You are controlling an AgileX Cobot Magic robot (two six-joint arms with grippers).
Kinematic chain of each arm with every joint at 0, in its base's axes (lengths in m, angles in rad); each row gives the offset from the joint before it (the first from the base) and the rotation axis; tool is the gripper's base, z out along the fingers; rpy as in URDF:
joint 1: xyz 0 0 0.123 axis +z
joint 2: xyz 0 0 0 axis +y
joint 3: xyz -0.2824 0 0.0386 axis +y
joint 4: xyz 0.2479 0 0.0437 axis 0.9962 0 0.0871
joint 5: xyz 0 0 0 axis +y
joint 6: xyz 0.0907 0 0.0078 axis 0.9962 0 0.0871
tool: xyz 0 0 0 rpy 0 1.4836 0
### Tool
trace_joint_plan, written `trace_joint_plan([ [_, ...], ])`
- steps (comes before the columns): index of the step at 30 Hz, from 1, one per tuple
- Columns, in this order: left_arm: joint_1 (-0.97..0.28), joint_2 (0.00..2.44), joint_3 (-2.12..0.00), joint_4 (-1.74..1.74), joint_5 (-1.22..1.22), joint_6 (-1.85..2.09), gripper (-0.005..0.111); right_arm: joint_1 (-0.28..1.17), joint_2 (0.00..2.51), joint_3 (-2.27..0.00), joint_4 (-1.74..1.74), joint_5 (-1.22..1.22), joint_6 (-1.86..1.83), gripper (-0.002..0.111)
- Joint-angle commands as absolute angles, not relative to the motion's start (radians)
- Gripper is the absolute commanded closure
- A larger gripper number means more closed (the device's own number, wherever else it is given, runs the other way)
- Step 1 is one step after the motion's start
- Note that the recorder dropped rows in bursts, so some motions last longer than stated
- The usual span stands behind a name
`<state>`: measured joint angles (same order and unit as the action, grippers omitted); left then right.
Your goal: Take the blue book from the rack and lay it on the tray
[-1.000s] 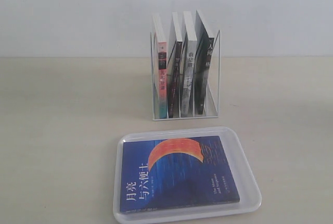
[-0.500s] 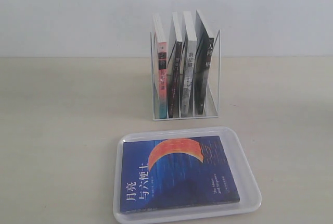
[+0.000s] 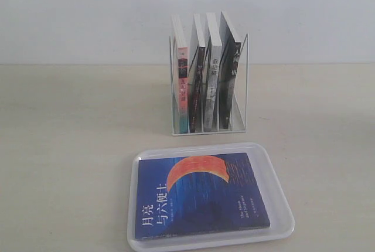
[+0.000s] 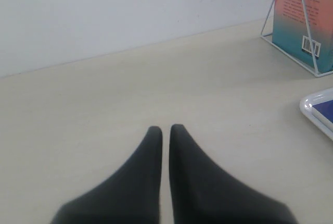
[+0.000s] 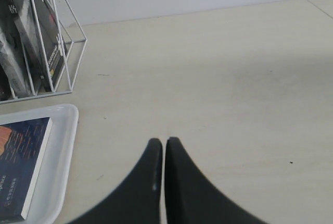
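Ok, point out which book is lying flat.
The blue book with the orange crescent, lying flat in the white tray; the four other books stand upright in the wire rack.

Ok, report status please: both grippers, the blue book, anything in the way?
Left gripper shut, empty. Right gripper shut, empty. Blue book flat in tray. Nothing on top of it.

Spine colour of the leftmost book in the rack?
Leftmost book: pink fading to teal; best in exterior view.
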<state>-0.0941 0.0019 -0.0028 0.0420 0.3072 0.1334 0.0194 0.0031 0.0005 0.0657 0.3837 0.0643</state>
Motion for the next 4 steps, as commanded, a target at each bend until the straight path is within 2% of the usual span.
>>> trace_joint_plan([
  [1,-0.103,0.000,0.000,0.034,0.293,0.123,0.102,0.021,0.000,0.000,0.061,0.384,0.070,0.107],
  [4,-0.103,0.000,0.000,0.034,0.293,0.123,0.102,0.021,0.000,0.000,0.061,0.384,0.070,0.107],
])
